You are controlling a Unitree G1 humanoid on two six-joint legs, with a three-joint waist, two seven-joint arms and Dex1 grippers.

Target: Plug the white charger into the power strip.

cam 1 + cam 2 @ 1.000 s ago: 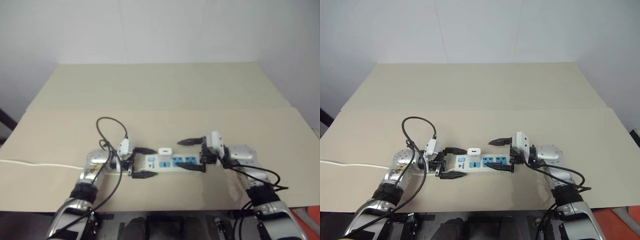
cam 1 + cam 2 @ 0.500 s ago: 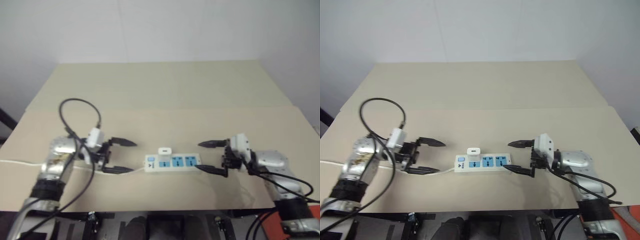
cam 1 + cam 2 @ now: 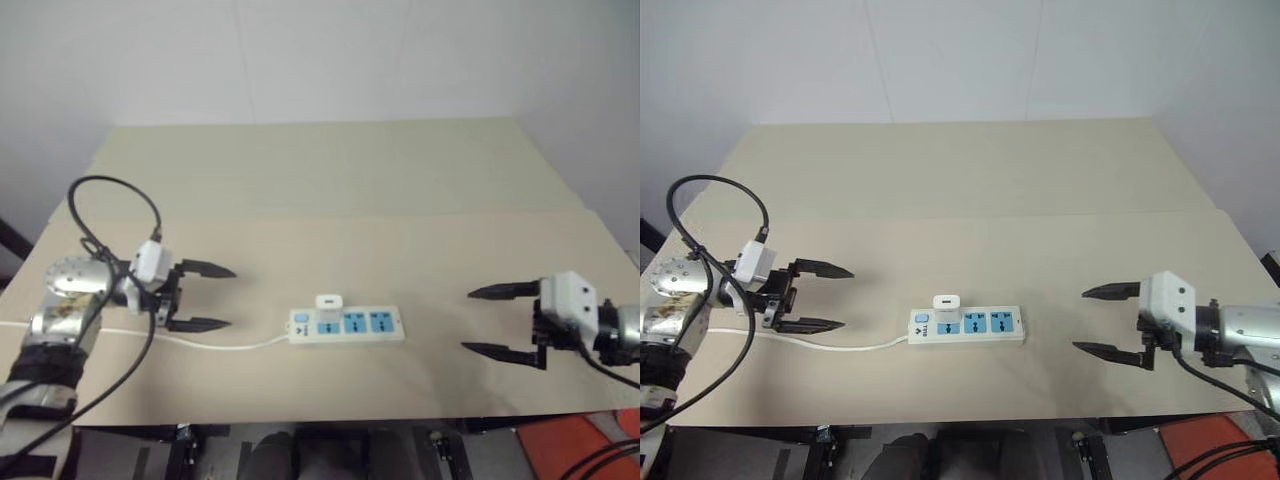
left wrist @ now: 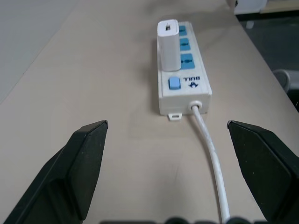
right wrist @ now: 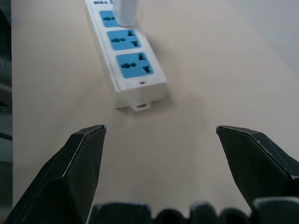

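I see the charger point(image 3: 328, 303) standing upright in the strip point(image 3: 348, 325), seated in the socket next to the blue switch point(image 4: 174, 83); the other two blue sockets are bare. The strip lies flat near the front edge of the tan surface point(image 3: 330, 190), its white cord point(image 3: 225, 344) trailing off to my left. My left gripper point(image 3: 204, 296) hovers well apart on the cord side, fingers wide and holding nothing. My right gripper point(image 3: 500, 321) hovers well off the far end, fingers wide and holding nothing too.
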